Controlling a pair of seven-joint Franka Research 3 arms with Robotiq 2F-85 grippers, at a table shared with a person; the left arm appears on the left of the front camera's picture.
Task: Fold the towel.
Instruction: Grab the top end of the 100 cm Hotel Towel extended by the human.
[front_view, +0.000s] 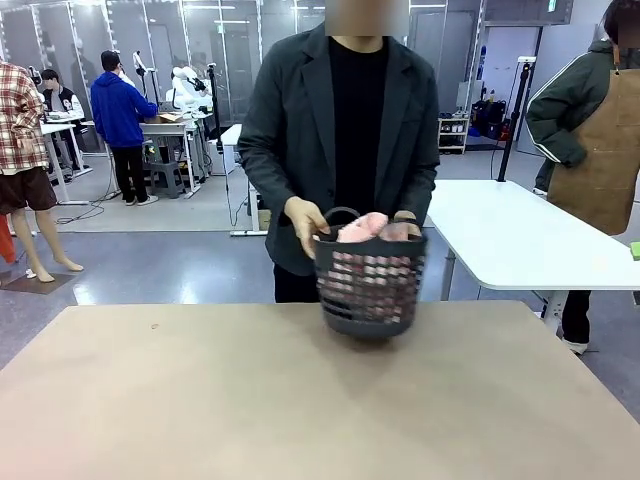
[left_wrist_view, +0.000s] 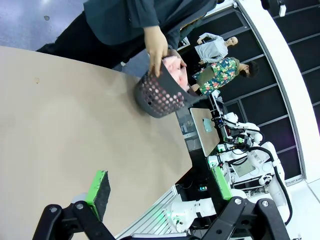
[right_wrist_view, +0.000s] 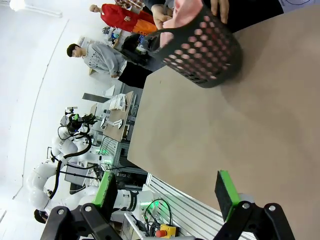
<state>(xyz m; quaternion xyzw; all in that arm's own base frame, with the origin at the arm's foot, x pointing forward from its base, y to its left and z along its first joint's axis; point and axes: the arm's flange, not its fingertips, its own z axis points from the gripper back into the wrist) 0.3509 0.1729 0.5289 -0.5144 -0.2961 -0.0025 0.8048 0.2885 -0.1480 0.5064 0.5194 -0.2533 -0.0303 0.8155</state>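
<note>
The towel (front_view: 362, 228) is a pale pink bundle stuffed into a dark perforated basket (front_view: 370, 285). A person at the far side of the table grips the basket's rim with both hands (front_view: 303, 222). The basket is at the table's far middle, blurred, and I cannot tell if it rests on the top. In the left wrist view the basket (left_wrist_view: 160, 97) and towel (left_wrist_view: 175, 70) are far ahead of my open left gripper (left_wrist_view: 159, 185). In the right wrist view the basket (right_wrist_view: 205, 47) and towel (right_wrist_view: 182, 12) are well beyond my open right gripper (right_wrist_view: 166, 189). Both grippers hold nothing.
The tan table (front_view: 250, 400) stretches bare from the basket to the near edge. A white table (front_view: 520, 240) stands behind on the right with a second person (front_view: 600, 120) beside it. Other people and workbenches are farther back on the left.
</note>
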